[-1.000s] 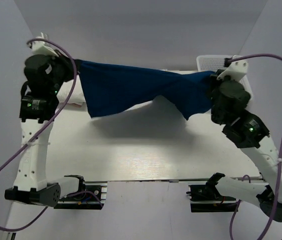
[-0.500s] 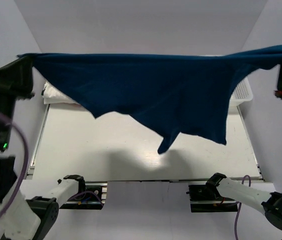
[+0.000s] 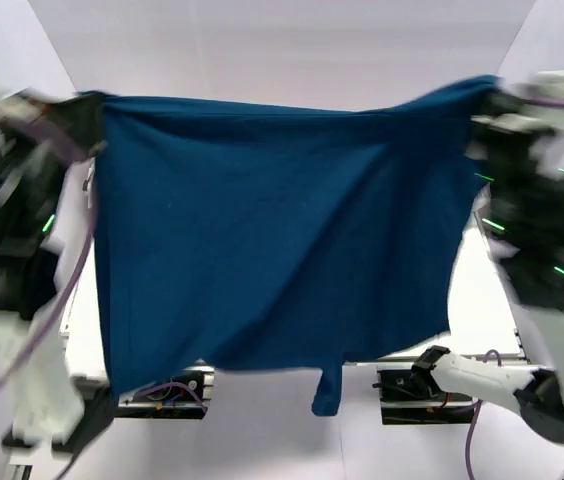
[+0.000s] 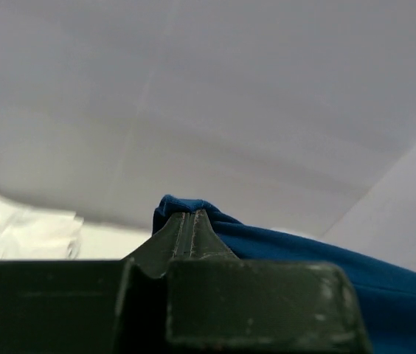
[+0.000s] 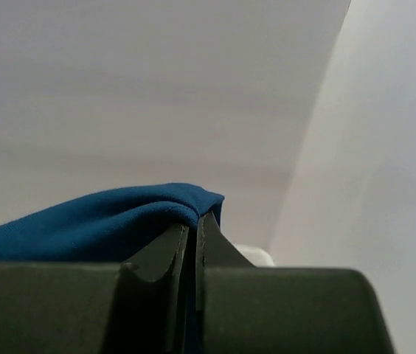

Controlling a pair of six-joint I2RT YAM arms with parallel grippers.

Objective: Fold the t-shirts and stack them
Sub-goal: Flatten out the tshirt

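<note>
The dark navy blue t-shirt (image 3: pixel 272 230) hangs spread out high above the table, stretched between both arms, and fills the middle of the top view. My left gripper (image 3: pixel 94 102) is shut on its upper left corner; the left wrist view shows blue cloth (image 4: pixel 193 210) pinched at the closed fingertips. My right gripper (image 3: pixel 484 88) is shut on the upper right corner; the right wrist view shows cloth (image 5: pixel 119 217) draped over the closed fingers. A narrow flap hangs at the shirt's lower edge (image 3: pixel 327 390). White folded cloth (image 4: pixel 16 228) lies at the left.
The table (image 3: pixel 477 300) shows only in strips beside the hanging shirt. The arm bases (image 3: pixel 412 385) sit at the near edge. Grey walls stand at the back and sides. The white mesh basket is mostly hidden; a pale edge (image 5: pixel 256 256) shows in the right wrist view.
Both arms have risen and lifted the shirt from a sagging drape to a taut hanging sheet; it now covers most of the table in the top view.
</note>
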